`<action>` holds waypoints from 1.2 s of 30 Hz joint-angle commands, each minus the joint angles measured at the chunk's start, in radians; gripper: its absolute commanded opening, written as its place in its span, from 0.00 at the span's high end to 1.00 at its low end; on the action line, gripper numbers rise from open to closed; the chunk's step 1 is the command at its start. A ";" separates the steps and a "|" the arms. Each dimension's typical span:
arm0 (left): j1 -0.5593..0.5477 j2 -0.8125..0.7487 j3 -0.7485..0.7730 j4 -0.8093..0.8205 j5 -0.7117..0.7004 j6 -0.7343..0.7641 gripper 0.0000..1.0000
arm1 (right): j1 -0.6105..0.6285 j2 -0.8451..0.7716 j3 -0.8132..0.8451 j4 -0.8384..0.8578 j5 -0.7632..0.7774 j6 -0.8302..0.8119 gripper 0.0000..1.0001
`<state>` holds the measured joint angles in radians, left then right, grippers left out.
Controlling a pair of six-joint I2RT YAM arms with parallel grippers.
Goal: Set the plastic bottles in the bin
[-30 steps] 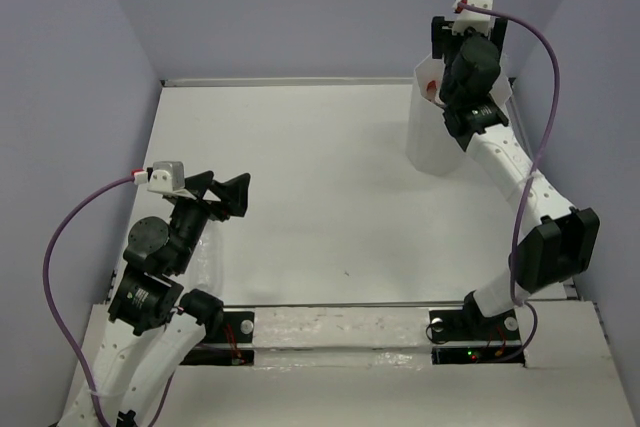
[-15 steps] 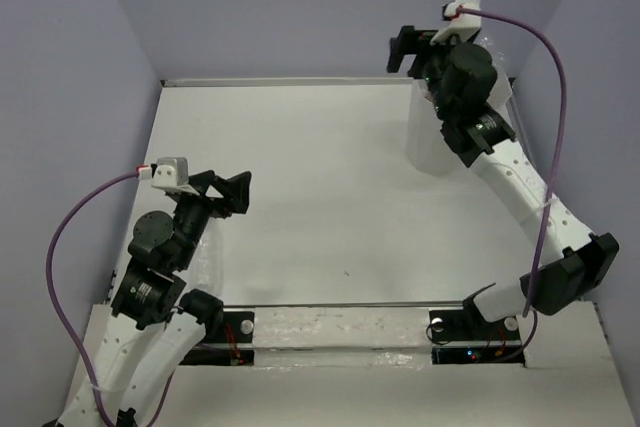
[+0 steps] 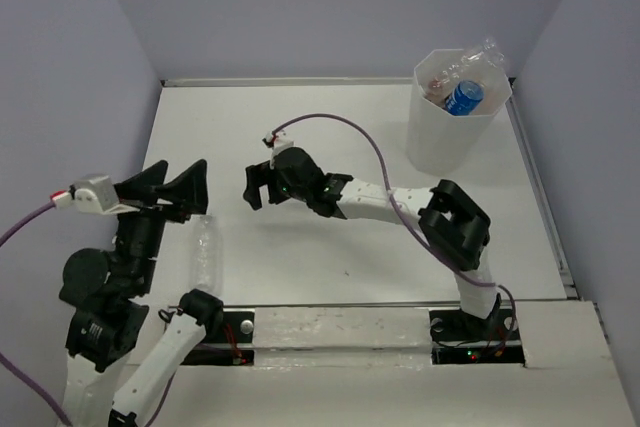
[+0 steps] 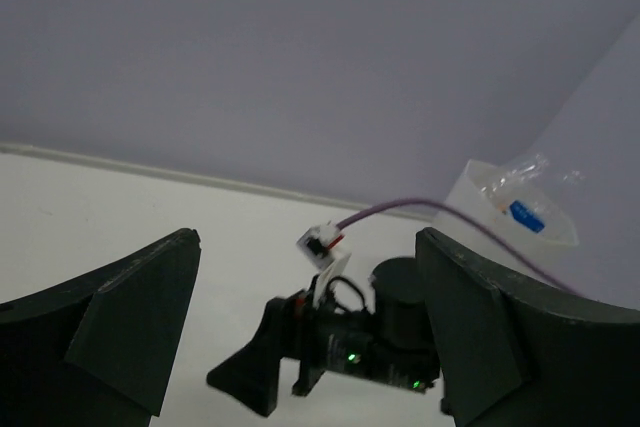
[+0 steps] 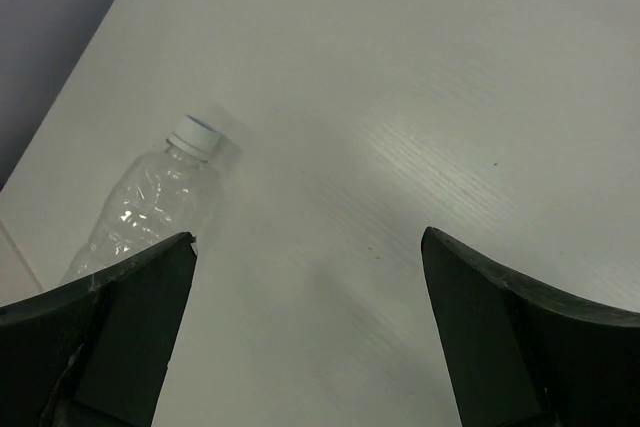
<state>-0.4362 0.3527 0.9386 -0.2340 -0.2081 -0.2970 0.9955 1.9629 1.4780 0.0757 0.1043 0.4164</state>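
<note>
The white bin (image 3: 440, 142) stands at the far right and holds several plastic bottles. A blue-labelled bottle (image 3: 463, 97) and a clear bottle (image 3: 482, 55) show at its rim, with a red patch (image 3: 432, 84) at the left side. One clear bottle (image 3: 204, 252) with a white cap lies on the table by the left arm; it also shows in the right wrist view (image 5: 150, 209). My right gripper (image 3: 257, 185) is open and empty, low over the table's middle left, short of that bottle. My left gripper (image 3: 180, 175) is open and empty, raised above the bottle.
The left wrist view shows the right gripper (image 4: 300, 347) ahead and the bin (image 4: 470, 202) beyond it. Lilac walls enclose the table on the left, back and right. The right arm's elbow (image 3: 458, 225) stretches across the table's middle.
My right arm has swung away from the bin, across and down to the table's middle left, uncovering the bin. My left gripper has shifted left and risen.
</note>
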 commanded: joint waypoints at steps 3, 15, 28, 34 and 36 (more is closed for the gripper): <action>0.007 -0.018 0.123 0.002 -0.001 -0.013 0.01 | 0.063 0.148 0.218 0.087 -0.038 0.235 0.00; 0.005 0.008 0.066 -0.002 0.044 -0.014 0.01 | 0.155 0.499 0.566 -0.011 -0.115 0.398 0.00; 0.005 -0.017 0.045 -0.021 0.035 0.010 0.01 | 0.224 0.600 0.661 -0.248 0.034 0.277 0.01; 0.005 -0.027 0.017 -0.018 0.026 0.013 0.01 | 0.224 0.486 0.526 -0.240 0.158 0.213 0.53; 0.005 -0.027 0.000 -0.010 0.027 0.012 0.01 | 0.215 0.447 0.466 -0.222 0.176 0.196 0.59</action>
<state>-0.4358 0.3294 0.9668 -0.2798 -0.1844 -0.3042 1.2186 2.4996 2.0373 -0.0998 0.1646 0.6930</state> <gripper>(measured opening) 0.989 0.519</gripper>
